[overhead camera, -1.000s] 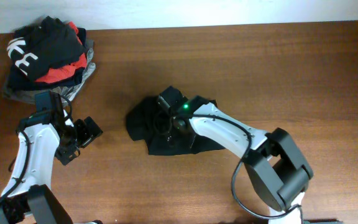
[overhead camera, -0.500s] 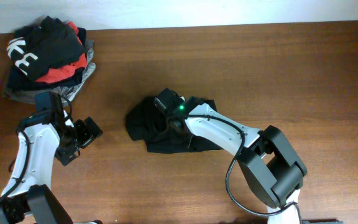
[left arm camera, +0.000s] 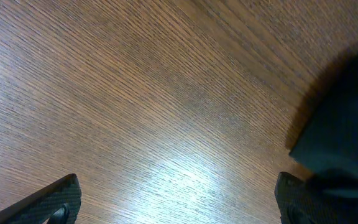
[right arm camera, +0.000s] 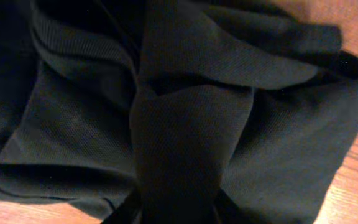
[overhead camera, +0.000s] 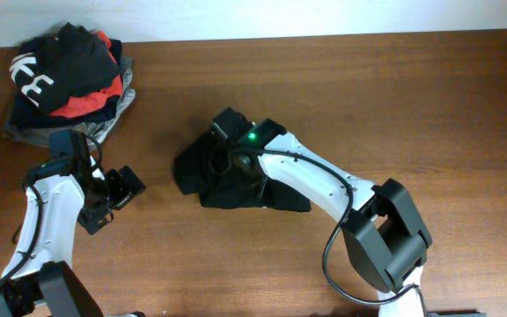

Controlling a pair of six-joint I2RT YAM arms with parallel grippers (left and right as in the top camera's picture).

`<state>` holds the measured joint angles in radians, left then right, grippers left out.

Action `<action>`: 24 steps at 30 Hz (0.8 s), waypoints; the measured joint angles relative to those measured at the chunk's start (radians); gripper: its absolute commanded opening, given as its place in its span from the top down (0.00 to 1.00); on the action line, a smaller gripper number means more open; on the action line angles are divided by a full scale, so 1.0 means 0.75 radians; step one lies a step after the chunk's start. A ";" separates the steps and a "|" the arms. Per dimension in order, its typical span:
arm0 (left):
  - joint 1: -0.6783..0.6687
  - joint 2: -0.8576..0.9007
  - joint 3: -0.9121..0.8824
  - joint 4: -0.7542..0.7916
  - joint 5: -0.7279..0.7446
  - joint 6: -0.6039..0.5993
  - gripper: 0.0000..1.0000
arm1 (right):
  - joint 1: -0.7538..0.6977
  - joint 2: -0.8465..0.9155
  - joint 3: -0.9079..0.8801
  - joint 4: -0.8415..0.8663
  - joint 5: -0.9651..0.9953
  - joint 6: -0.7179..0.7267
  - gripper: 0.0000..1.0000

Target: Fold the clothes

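The clothes (overhead camera: 202, 176), a black top, lie bunched in a heap at the middle of the table (overhead camera: 394, 97). My right gripper (overhead camera: 227, 158) is pressed into the top of the heap, its fingertips buried in fabric. The right wrist view is filled with the clothes (right arm camera: 73, 124); a thick band of the cloth runs down into my right gripper (right arm camera: 176, 213), which is shut on it. My left gripper (overhead camera: 115, 199) hovers over bare wood well to the left of the heap, apart from it. In the left wrist view my left gripper (left arm camera: 179, 202) stands open with nothing between its fingers.
A pile of other garments (overhead camera: 64, 79), black with white letters, red, navy and grey, sits at the back left corner. A dark cloth shape (left arm camera: 347, 124) shows at the right edge of the left wrist view; I cannot tell which garment it is.
My right gripper has closed on the cloth and drawn it up and slightly toward the back, so the heap is more bunched. The left arm has not moved.
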<state>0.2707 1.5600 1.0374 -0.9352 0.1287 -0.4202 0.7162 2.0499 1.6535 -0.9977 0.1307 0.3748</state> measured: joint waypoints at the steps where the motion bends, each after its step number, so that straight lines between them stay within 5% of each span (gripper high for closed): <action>1: 0.000 0.000 0.000 0.000 0.000 -0.001 0.01 | 0.000 0.000 0.007 -0.004 0.000 -0.001 0.67; 7: 0.000 0.000 0.000 0.000 0.000 0.000 0.01 | 0.000 0.000 0.009 -0.027 0.000 -0.002 0.69; 13: 0.000 0.000 0.000 -0.001 0.000 0.000 0.01 | 0.000 0.000 0.009 -0.029 -0.007 -0.003 0.94; 24: 0.000 0.000 0.000 -0.002 0.000 0.000 0.01 | 0.000 0.000 0.018 -0.030 -0.027 0.004 0.96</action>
<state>0.2707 1.5600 1.0374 -0.9367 0.1287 -0.4202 0.7162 2.0499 1.6669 -1.0199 0.1104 0.3775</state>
